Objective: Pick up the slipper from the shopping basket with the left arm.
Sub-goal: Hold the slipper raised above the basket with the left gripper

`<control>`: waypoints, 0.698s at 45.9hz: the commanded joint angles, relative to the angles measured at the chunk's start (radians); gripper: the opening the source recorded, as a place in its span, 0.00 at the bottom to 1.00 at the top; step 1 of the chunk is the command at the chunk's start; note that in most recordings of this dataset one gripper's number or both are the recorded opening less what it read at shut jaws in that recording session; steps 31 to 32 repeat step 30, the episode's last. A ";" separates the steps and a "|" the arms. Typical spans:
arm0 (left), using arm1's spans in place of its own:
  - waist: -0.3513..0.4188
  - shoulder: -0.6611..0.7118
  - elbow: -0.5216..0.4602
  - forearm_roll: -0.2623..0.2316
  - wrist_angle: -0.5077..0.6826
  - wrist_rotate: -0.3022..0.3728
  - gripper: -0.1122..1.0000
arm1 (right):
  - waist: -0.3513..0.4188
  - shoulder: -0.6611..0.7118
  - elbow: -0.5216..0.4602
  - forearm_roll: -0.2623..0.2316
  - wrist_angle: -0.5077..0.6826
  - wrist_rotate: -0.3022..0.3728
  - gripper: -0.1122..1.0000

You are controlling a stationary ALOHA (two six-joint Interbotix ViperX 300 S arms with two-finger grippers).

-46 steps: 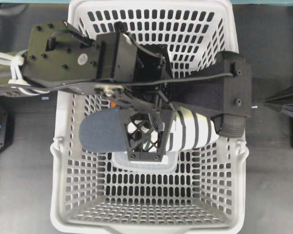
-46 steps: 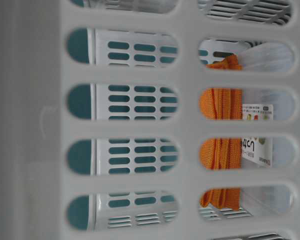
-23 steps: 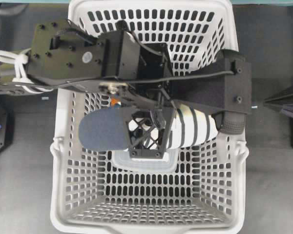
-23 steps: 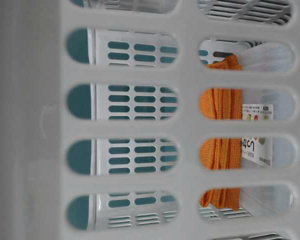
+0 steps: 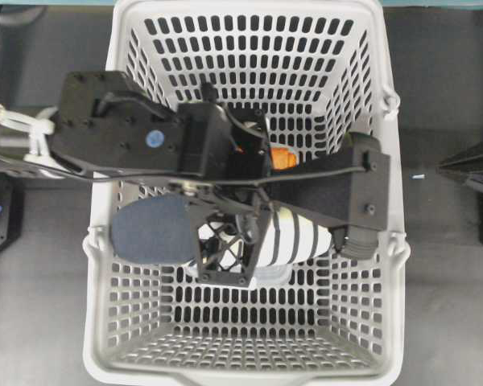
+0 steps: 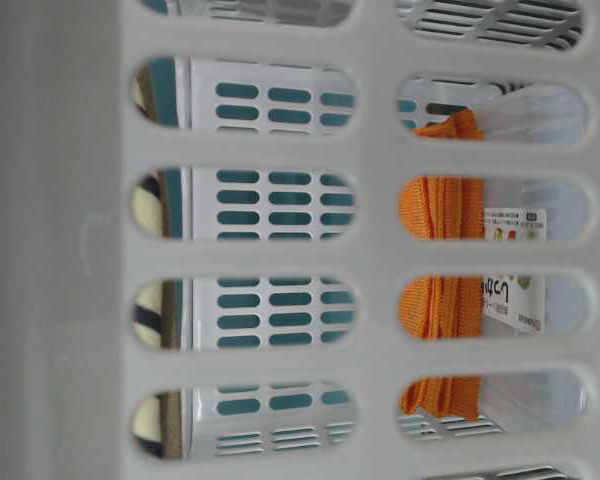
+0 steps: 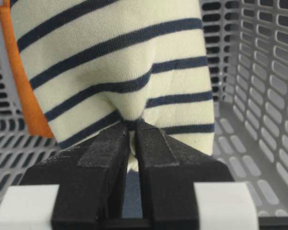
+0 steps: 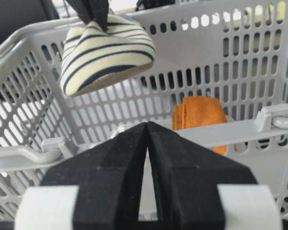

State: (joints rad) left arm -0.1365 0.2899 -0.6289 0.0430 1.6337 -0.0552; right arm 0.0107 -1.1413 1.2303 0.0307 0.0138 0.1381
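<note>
Left tool [image 7: 133, 139]: pinched on slipper [image 7: 115, 67], held inside shopping basket [image 5: 249, 366]. Right tool [image 8: 148, 139]: closed, holding nothing. Orange cloth [image 8: 201, 115]: in basket.

**Dark tabletop, one basket**

A dark grey table [image 5: 443, 265] fills the overhead frame. The light-grey shopping basket [image 5: 101, 322] stands on it at centre (slotted walls and floor), reaching from top edge to bottom edge, bare surface showing left and right.

Left claw [image 7: 132, 139] pointing down, jaws pinched tight, right claw [image 8: 148, 132] closed, level
</note>
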 commanded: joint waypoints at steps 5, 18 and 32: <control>0.006 -0.067 0.057 0.005 -0.064 0.000 0.14 | -0.002 0.005 -0.005 0.002 -0.005 0.000 0.10; 0.006 -0.064 0.066 0.005 -0.064 0.000 0.14 | -0.005 0.005 -0.003 0.002 -0.005 0.000 0.10; 0.005 -0.063 0.069 0.005 -0.066 0.000 0.14 | -0.009 0.005 0.002 0.002 -0.005 0.000 0.10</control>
